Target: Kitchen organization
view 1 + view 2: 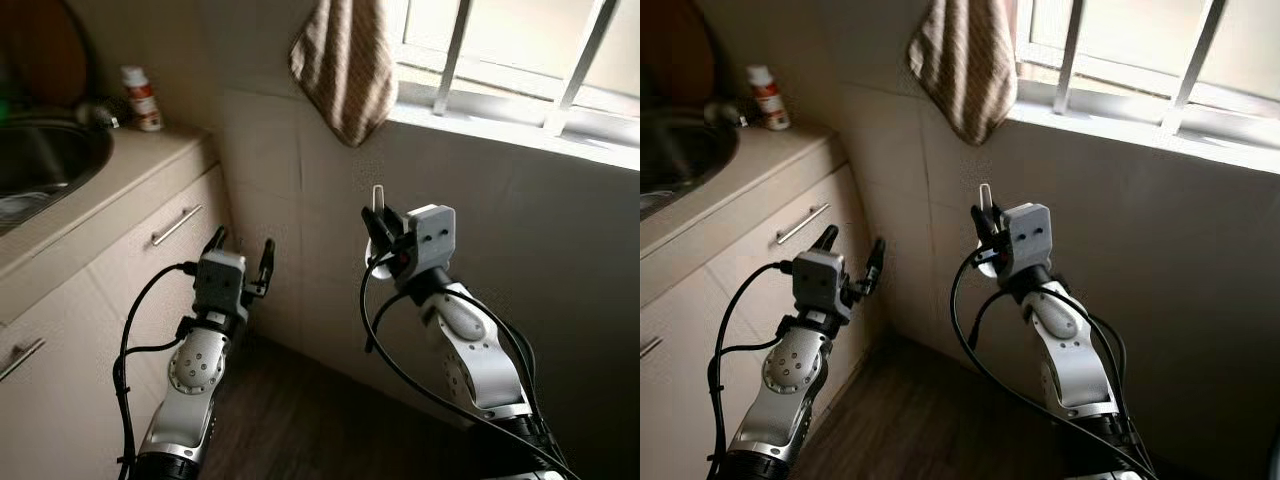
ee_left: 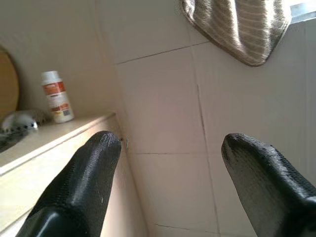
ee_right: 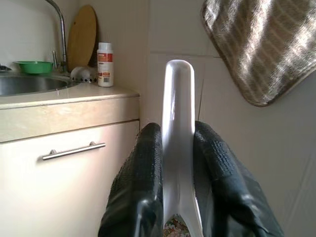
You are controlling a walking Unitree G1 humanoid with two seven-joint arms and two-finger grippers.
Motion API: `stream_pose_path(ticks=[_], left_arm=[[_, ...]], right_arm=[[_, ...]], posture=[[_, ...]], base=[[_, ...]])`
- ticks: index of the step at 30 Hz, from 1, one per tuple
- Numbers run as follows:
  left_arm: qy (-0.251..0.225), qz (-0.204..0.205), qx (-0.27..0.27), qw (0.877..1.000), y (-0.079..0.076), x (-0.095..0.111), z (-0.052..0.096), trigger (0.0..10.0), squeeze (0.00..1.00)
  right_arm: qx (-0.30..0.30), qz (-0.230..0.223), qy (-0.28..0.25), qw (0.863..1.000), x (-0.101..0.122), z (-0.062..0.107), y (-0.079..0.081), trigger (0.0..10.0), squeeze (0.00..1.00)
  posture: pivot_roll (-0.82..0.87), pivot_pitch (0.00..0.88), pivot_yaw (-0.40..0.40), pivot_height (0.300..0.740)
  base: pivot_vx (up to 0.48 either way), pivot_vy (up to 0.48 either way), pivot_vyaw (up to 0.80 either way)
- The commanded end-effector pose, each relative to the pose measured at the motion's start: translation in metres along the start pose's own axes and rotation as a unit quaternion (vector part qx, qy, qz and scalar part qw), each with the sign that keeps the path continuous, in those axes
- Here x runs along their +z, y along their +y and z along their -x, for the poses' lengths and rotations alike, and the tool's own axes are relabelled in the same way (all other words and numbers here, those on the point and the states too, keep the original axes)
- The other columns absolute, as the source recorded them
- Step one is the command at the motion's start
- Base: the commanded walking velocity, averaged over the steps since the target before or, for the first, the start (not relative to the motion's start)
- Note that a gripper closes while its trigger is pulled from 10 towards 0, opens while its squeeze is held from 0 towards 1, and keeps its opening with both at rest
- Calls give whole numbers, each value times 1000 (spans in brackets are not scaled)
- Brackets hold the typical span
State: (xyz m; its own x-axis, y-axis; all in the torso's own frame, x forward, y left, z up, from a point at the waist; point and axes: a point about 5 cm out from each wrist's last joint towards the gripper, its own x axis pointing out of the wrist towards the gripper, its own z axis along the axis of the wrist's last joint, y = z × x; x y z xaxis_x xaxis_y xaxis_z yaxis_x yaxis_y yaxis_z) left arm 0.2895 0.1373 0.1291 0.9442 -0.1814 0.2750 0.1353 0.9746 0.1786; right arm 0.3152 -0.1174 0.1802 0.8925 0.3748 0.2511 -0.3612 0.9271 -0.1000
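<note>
My right gripper [image 1: 386, 226] is raised in front of the tiled wall and is shut on a white spoon [image 3: 177, 113]. The spoon's handle [image 1: 378, 199] sticks straight up between the fingers [image 3: 143, 168], and a patterned bit shows at its base. My left gripper [image 1: 241, 251] is held up beside the cabinet corner, open, with nothing between its fingers [image 2: 91, 168]. A brown striped towel [image 1: 345, 62] hangs on the wall above both grippers.
A beige counter [image 1: 120, 170] with a steel sink [image 1: 40, 160] runs along the left, over cabinet drawers with a bar handle [image 1: 176, 225]. A white bottle [image 1: 143, 98], a wooden board [image 3: 82, 37] and a green bowl [image 3: 32, 65] stand by the sink. The barred window [image 1: 520, 60] is upper right; dark floor [image 1: 300, 420] lies below.
</note>
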Motion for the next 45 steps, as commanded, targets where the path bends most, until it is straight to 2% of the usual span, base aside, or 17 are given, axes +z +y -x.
stream_pose_path(ticks=[1,8,36,40,45], left_arm=[[-8,-6,-11,1000,-6,3,-2,10000,0],[-10,-12,4,1000,-1,4,-3,10000,0],[-36,-21,13,999,2,14,-7,10000,0],[-49,-27,19,998,4,19,-9,10000,0],[-52,-29,22,998,5,21,-10,10000,0]], right_arm=[[-10,0,-13,1000,6,-1,-5,0,0],[-7,0,-18,1000,8,-2,-2,0,0],[-2,6,-47,999,18,-16,-1,0,0],[-39,6,-68,997,28,-24,-13,0,0],[-55,10,-78,995,33,-29,-21,0,0]], posture=[[71,0,-26,740],[77,0,-26,740],[87,0,-24,740],[88,0,-23,740],[90,0,-24,740]], base=[[0,0,800],[0,0,800],[317,0,800],[328,0,733],[347,0,0]])
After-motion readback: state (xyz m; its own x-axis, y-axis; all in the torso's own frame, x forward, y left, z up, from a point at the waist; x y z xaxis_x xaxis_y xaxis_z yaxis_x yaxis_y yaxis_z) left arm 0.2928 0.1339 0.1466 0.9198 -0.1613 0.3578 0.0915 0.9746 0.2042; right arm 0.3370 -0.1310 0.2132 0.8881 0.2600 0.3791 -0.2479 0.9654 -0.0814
